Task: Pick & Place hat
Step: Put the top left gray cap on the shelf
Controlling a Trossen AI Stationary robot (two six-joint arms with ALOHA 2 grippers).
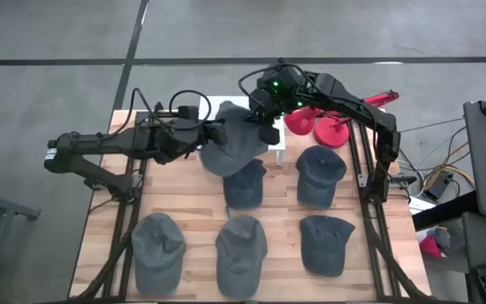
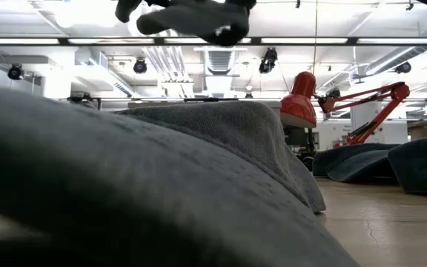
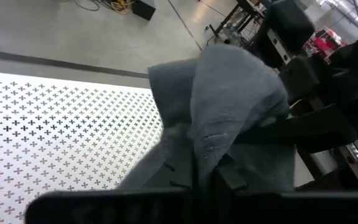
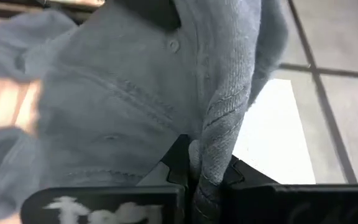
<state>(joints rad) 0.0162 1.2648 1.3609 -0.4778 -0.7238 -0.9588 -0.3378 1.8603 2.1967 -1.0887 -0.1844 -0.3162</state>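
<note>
Both the left claw (image 1: 212, 135) and the right claw (image 1: 264, 127) are clamped on one grey cap (image 1: 234, 145) above the tabletop's (image 1: 192, 198) far edge.

Left dark six-joint arm reached in from the table's left edge; its two-finger gripper (image 1: 212, 135) was clamped shut on a grey fabric cap (image 1: 234, 143). Right dark arm arched over from the right; its gripper (image 1: 264, 127) pinched the same cap.

We are seeing even, bright light from ceiling strip lights (image 2: 199, 41); the nearest grey hat (image 2: 124, 193) is blurring out of focus, and a white perforated sheet (image 3: 55, 137) is glaring.
</note>
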